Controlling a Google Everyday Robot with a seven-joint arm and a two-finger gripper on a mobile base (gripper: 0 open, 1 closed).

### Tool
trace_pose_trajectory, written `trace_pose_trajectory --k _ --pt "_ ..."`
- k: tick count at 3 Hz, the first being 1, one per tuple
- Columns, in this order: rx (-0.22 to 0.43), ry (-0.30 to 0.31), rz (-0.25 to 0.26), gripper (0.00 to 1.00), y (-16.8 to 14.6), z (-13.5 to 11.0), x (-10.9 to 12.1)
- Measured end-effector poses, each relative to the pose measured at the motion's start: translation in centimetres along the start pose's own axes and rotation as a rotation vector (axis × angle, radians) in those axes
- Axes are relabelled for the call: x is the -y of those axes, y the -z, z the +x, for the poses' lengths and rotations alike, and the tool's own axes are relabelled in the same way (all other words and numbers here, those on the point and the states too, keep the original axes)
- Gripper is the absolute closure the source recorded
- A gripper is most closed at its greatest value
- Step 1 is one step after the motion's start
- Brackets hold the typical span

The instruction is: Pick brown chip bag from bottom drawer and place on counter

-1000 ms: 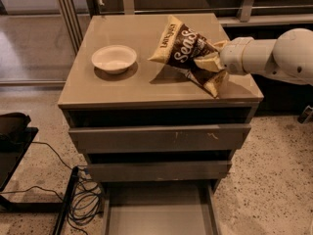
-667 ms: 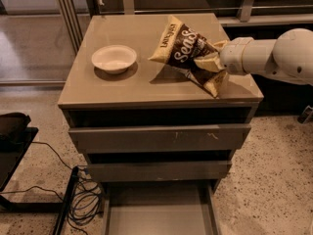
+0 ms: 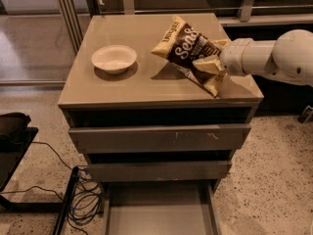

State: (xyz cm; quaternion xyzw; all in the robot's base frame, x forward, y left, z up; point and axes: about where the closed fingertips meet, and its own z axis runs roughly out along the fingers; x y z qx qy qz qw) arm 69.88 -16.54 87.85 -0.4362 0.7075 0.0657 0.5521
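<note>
**Position and state.** The gripper [image 3: 208, 67] is recorded above the counter [image 3: 146, 84], close to the side from which the white arm [image 3: 274, 58] enters. It is opening to release the brown chip bag [image 3: 183, 45], with one cream finger [image 3: 204, 65] seen laid across the bag's face near its lower end.

**Task item.** The bag is tilted. Its upper end is raised and extends away from the gripper toward the counter's middle. Its lowest corner, just beneath the gripper, appears to touch the counter, though contact cannot be confirmed. The bottom drawer [image 3: 156, 214] is noted pulled out, well below the gripper, and the bag is not in it. A white bowl [image 3: 114, 58] is observed on the counter beyond the bag from the gripper, well apart from both.

**Handling assessment.** The bag is judged light, soft and crinkly, with a slick film that may slide under a weak pinch. Its contents are judged brittle, so hard squeezing across the filled body is to be avoided. The flat cream-edged seam or a corner is considered the better hold. The grip being released was taken near such an end.

**Stage.** Release is judged under way.
</note>
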Motion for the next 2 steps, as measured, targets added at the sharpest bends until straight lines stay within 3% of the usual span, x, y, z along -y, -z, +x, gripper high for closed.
trace_pose_trajectory --k 1,2 --pt "0.000 0.000 0.000 0.00 0.00 0.00 0.00" --pt "0.000 0.000 0.000 0.00 -0.01 0.00 0.00"
